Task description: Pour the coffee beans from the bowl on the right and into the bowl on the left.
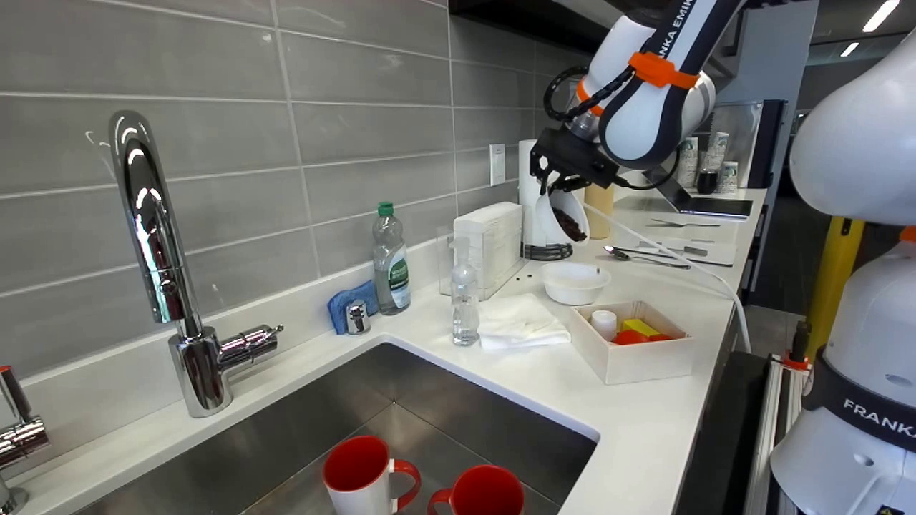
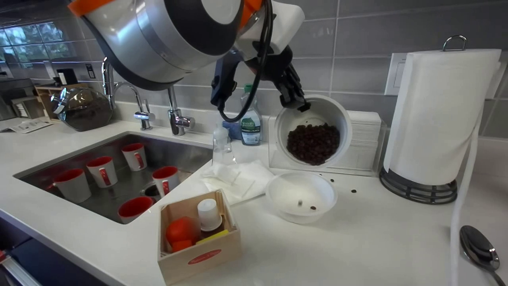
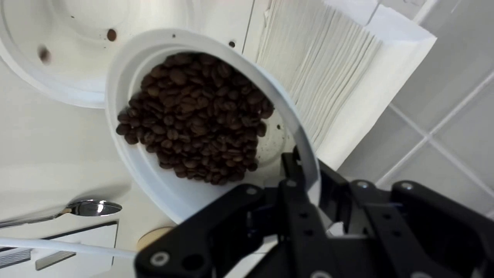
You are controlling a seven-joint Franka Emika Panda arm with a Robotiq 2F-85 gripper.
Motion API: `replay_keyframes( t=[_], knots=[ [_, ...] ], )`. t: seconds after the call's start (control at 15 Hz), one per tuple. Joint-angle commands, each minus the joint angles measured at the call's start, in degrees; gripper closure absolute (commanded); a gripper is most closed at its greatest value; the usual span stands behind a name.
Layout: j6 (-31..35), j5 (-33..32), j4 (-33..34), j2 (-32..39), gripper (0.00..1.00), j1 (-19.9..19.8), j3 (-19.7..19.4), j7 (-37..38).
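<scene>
My gripper [image 3: 305, 166] is shut on the rim of a white bowl [image 3: 181, 200], one finger inside and one outside. This bowl is tilted on its side in the air, also in both exterior views [image 1: 549, 218] [image 2: 329, 109]. Dark coffee beans [image 3: 200, 119] lie heaped in it, reaching near its lower edge [image 2: 313, 143]. The other white bowl [image 2: 301, 214] stands upright on the counter just below, also seen in an exterior view [image 1: 576, 290] and partly in the wrist view [image 3: 77, 90]. It holds a couple of beans; one [image 3: 44, 54] is blurred.
A napkin holder [image 2: 359, 139] stands behind the bowls, with a paper towel roll [image 2: 436, 119] beside it. A wooden box [image 2: 202, 254] and white napkins [image 2: 238, 182] lie towards the sink [image 1: 494, 400] with red-and-white mugs. Loose beans [image 2: 353, 191], a spoon [image 2: 478, 246] and a white cord [image 2: 460, 214] are nearby.
</scene>
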Motion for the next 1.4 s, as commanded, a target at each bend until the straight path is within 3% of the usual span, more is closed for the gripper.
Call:
replay_keyframes(
  t=[0.0,0.67,1.33],
  knots=[
    [3.17,-1.17,0.00,-0.80,0.99,-8.59,8.42,1.73],
    [11.15,1.41,0.01,-1.28,0.99,-31.76,32.09,0.26],
    [20.74,5.55,0.03,-4.49,0.99,-53.08,58.39,1.98]
  ],
)
